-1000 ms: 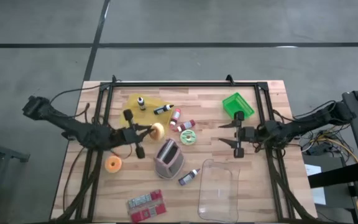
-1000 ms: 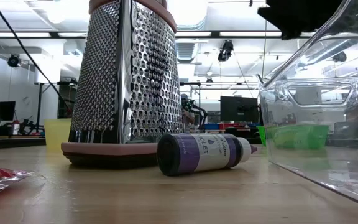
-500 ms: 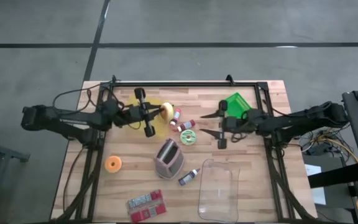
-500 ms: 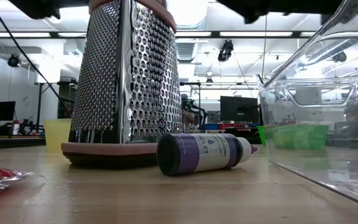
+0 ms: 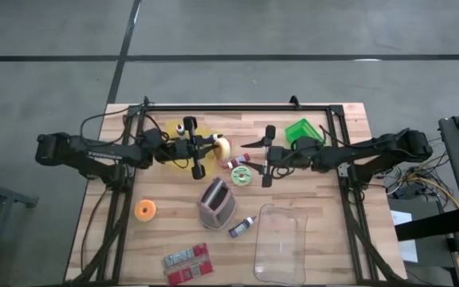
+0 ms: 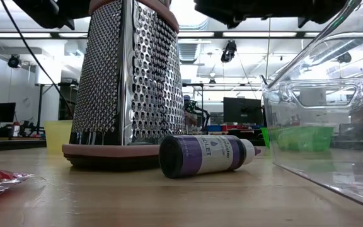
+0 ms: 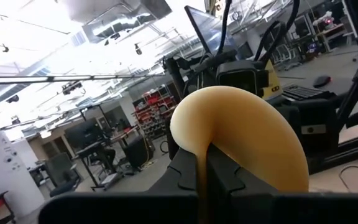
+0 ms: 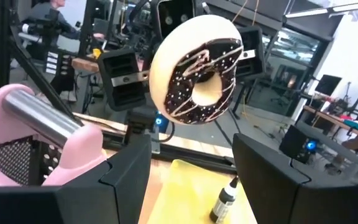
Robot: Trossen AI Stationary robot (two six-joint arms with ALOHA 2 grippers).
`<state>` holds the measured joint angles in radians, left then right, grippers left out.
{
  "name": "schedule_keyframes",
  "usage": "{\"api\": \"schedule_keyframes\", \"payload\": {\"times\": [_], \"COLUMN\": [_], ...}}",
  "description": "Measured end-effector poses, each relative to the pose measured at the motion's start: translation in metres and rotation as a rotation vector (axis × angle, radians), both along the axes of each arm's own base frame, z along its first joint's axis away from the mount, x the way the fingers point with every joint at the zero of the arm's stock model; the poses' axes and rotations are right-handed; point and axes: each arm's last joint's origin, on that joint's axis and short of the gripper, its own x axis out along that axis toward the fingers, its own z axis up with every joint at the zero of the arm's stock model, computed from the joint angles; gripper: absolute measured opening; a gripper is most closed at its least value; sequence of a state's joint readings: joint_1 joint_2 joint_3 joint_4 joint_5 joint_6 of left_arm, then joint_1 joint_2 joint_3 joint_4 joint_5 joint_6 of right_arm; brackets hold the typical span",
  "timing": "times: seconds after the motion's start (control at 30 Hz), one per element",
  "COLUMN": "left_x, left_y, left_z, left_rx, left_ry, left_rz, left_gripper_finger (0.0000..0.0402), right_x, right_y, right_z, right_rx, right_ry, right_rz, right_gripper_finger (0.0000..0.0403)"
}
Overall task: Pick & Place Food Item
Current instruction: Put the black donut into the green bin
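Observation:
My left gripper [image 5: 216, 147] is shut on a donut [image 5: 224, 147] above the table's middle. The donut [image 8: 194, 68] has chocolate icing with sprinkles; its plain back [image 7: 241, 137] faces the left wrist camera. My right gripper [image 5: 255, 157] stands open just right of the donut, level with it, fingers pointing toward the iced face and touching nothing. A yellow plate [image 5: 183, 137] with a small dropper bottle [image 5: 188, 125] on it lies under the left arm. My left gripper pinches the donut's rim [image 7: 202, 152] between its two shut fingers, on the side nearest the gripper. The fingers come in level from the table's left. The donut stands on edge, lifted clear of the table, its iced face [image 8: 204, 62] turned toward the right gripper.
A pink-and-steel grater [image 5: 216, 202] stands at mid-table with a purple bottle [image 5: 243, 227] beside it. A clear container [image 5: 280, 243] sits near right, a green bin [image 5: 303, 133] far right. An orange ring [image 5: 145, 210], a red packet [image 5: 187, 263] and small bottles [image 5: 239, 163] also lie about.
My left gripper has carried the donut toward the table's far edge and then to the right, keeping it clear of the table, and has turned to point right. My right gripper, still open, has moved toward the table's left and risen, closing on the donut.

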<state>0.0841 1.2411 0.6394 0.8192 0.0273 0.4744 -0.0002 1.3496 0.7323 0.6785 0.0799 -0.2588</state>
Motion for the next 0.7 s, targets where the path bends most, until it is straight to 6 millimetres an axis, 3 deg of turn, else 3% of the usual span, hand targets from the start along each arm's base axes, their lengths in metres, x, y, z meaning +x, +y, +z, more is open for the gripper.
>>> {"api": "schedule_keyframes", "payload": {"times": [0.3, 0.7], "left_x": [0.006, 0.037], "left_y": [0.0, 0.005], "left_z": [-0.003, -0.023], "left_rx": [0.0, -0.01], "left_ry": [-0.036, -0.116], "left_rz": [-0.009, 0.035], "left_gripper_finger": [0.0001, 0.0001], "right_x": [-0.002, -0.003], "right_y": [0.0, 0.0], "right_z": [0.005, 0.007], "right_rx": [0.046, 0.101], "right_ry": [-0.047, -0.074], "right_rz": [0.01, 0.022], "right_gripper_finger": [0.0221, 0.0221]}}
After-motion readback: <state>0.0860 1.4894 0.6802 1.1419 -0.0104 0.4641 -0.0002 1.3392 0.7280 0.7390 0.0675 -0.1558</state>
